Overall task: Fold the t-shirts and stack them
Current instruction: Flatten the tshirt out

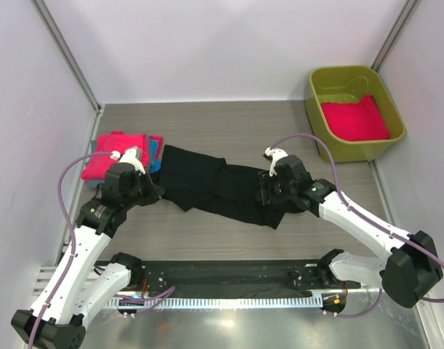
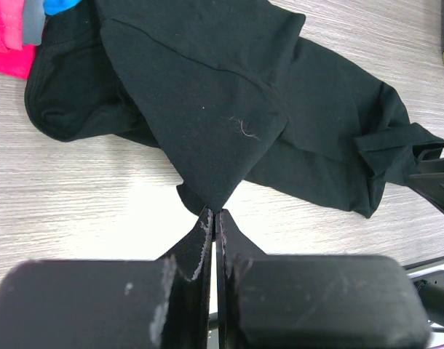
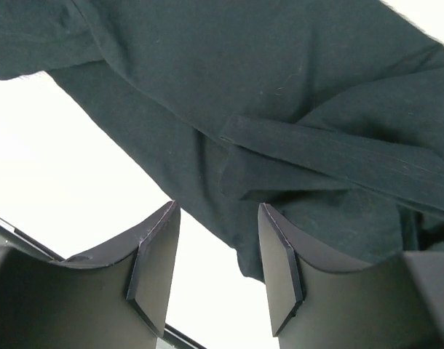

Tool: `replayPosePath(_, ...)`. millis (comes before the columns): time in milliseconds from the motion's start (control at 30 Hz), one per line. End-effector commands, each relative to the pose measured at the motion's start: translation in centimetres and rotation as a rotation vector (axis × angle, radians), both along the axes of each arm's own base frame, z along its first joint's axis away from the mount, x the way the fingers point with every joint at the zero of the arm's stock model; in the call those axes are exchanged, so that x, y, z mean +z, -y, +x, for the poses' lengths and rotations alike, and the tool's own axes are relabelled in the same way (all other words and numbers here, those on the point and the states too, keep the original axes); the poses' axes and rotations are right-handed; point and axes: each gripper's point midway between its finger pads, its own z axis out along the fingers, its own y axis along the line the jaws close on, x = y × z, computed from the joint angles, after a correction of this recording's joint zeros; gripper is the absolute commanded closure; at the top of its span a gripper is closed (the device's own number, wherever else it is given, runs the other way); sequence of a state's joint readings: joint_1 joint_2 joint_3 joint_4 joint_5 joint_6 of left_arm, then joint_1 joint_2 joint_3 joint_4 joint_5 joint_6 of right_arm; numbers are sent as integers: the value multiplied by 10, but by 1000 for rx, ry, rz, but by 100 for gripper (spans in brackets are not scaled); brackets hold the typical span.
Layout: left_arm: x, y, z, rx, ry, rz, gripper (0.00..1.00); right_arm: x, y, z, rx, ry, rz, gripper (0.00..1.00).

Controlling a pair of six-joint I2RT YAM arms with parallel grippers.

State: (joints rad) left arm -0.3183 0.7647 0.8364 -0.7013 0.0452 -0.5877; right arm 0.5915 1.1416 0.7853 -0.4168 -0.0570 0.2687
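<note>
Folded hot-pink tees already stacked beside it, the soft black cloth t-shirt is caught part-folded, one corner pinched by the left gripper, the right gripper spread, seemingly empty.

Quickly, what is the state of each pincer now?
Left pincer: closed on a corner of the black tee.
Right pincer: open, holding nothing.

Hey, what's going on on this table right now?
A robot is handling a black t-shirt lying rumpled across the table. The left claw is shut, pinching one corner of it. The right claw is open at the other end. A folded pink-and-blue stack sits at left, another pink shirt in the green tub.
</note>
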Motion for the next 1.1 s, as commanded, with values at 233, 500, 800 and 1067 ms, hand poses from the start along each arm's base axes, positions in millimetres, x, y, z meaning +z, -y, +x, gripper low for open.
replayPosePath(233, 3, -3, 1, -6, 22, 13, 100, 4, -38, 35, 50, 28, -29, 47)
replayPosePath(500, 4, -2, 0, -9, 25, 11, 100, -5, -30, 57, 62, 104, -265, 44)
replayPosePath(800, 3, -2, 0, -9, 23, 12, 100, -27, -27, 51, 120, 51, -375, 47)
replayPosePath(1067, 3, -3, 0, -7, 23, 12, 100, -39, -32, 44, 174, 17, -396, 47)
